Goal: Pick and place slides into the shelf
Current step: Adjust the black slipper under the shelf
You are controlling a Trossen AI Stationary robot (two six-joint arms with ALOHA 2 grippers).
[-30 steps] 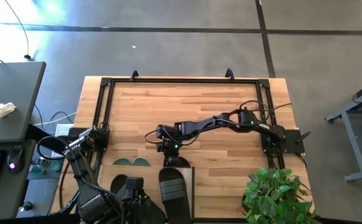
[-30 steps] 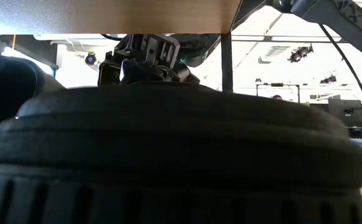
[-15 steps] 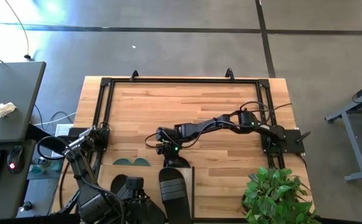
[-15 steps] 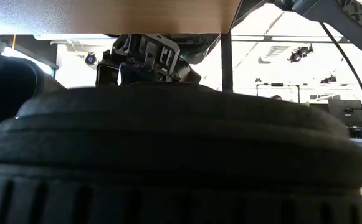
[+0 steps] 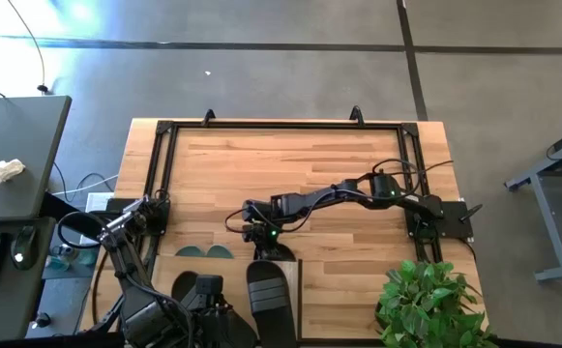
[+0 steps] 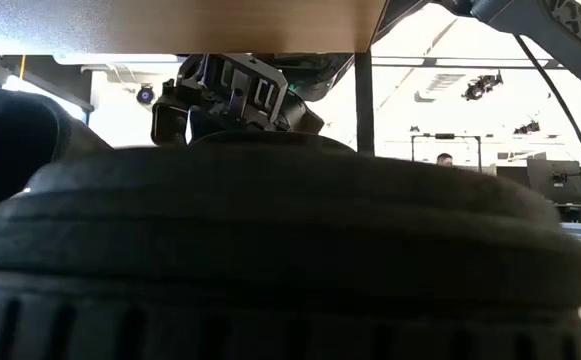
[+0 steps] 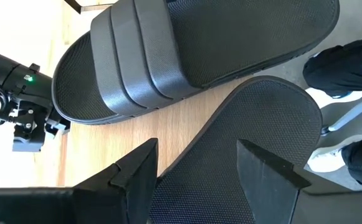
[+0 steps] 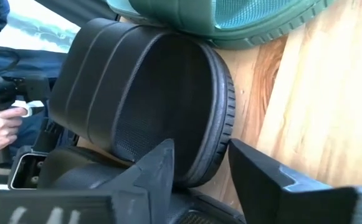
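The shelf's wooden top sits in a dark frame. Two sage-green slides poke out from under its far edge. Two black slides lie on top of it: one toward the right, one to its left. My right gripper is part open at the far end of a third black slide, which pokes out from under the shelf top's far edge, with the green slide just beyond. My left gripper is open, its fingers on either side above the left black slide's footbed. The low view is filled by a black slide. My right gripper's fingers straddle the end rim of the third black slide, one over the footbed and one outside over the wood, slanting down from the far side. The slide lies flat. Whether the fingers touch it, I cannot tell.
A potted plant stands at the table's near right corner. A grey desk with a crumpled cloth is off to the left. A person's hand shows beyond the slides in the right wrist view. The shelf's dark frame post stands behind the gripper.
My right gripper has crept a little toward the table's near edge, closing on the far end of the third black slide. Its fingers stay open. My left arm has kept still.
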